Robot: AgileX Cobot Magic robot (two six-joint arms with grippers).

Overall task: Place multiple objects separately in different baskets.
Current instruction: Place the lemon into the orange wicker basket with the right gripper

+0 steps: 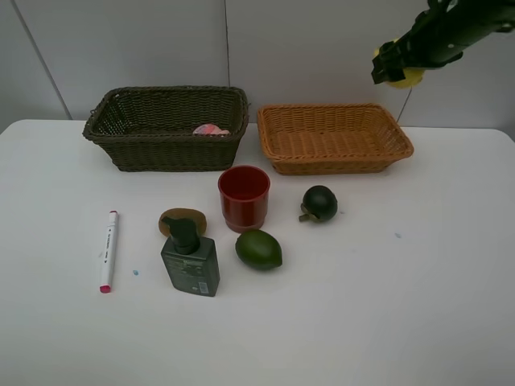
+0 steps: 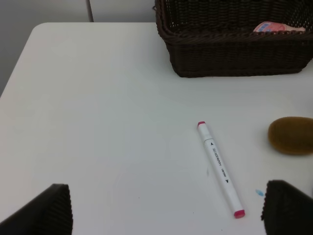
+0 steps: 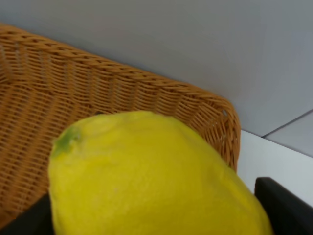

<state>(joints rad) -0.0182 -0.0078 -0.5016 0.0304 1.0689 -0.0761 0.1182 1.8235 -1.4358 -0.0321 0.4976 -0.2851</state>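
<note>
In the high view, your right gripper hangs in the upper right of the frame, closed around the yellow lemon, above and just past the right end of the light tan basket, which looks empty. The dark basket in the upper left holds the pink bottle. On the white table wait the red cup at centre, the dark round fruit to its right, the green avocado below it, the pump bottle with the kiwi touching behind it, and the white marker at the left. In the left wrist view, your left gripper hovers with its fingers spread wide and empty over the marker, with the kiwi beside it and the dark basket beyond. In the right wrist view the lemon fills the picture between the dark fingers, and behind it you see the right corner of the tan weave, with much of the floor and back wall. So, as I judge it, you are near the rim rather than over the middle: carry the lemon inward until basket floor surrounds it, come down low inside the walls, then spread the fingers slowly, since a round fruit dropped from a height may roll or bounce out
</note>
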